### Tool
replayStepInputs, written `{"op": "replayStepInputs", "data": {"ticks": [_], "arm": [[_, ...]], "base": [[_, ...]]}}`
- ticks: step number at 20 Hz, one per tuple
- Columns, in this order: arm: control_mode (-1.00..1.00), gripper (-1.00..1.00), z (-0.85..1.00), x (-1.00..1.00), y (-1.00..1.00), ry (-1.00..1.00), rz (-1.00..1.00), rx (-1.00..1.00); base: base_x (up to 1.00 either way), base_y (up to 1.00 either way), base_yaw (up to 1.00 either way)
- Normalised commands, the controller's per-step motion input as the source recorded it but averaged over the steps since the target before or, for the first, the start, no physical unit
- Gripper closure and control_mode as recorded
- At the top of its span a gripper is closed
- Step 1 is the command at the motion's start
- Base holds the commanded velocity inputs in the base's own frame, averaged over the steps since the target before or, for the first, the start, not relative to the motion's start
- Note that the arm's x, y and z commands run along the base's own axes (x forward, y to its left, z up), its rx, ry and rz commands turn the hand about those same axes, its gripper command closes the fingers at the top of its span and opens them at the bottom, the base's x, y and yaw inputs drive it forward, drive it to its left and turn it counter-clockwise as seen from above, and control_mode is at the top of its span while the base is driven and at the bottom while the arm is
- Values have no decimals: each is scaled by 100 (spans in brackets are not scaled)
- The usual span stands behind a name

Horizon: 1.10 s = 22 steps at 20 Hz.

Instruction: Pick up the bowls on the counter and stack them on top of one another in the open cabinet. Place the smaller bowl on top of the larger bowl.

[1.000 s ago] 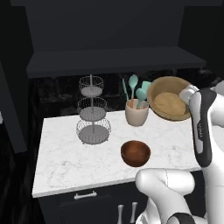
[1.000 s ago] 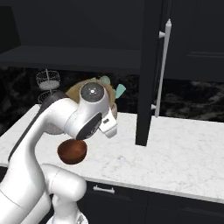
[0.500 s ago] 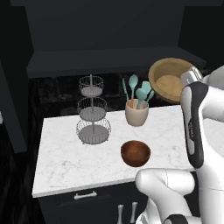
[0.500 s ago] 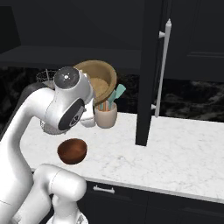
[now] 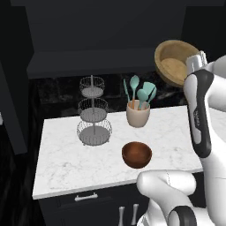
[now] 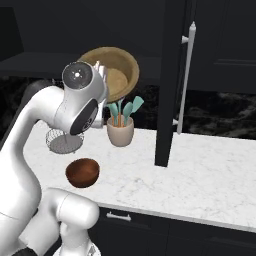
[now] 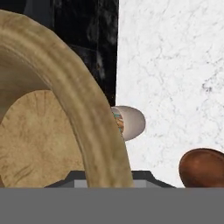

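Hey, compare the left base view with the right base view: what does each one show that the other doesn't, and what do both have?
Only the left base view: all three tiers of the wire basket stand, unobstructed, on the counter.

Only the right base view: a tall dark panel with a long silver handle, standing over the marble.

Both: the larger bowl, lifted off the counter by its rim and tilted, the smaller bowl on the marble, and the beige cup of teal utensils behind it.

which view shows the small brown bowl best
The left base view: the small bowl sits whole and unblocked on the counter. The right base view also shows it, beside the arm. The hand view catches a large part of it, cut off at the right.
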Motion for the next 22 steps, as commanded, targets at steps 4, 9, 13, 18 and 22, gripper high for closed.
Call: {"op": "replayStepInputs", "data": {"ticks": [4,9,13,18,22], "arm": [[-100,100,48,57,15,-3,0,0],[-100,100,16,71,3,0,0,1],[-100,100,7,82,0,0,0,3],[-100,100,7,71,0,-7,0,1],[-100,100,0,69,0,-4,0,0]], "base": [[0,0,0],[0,0,0],[0,0,0],[0,0,0],[0,0,0]]}}
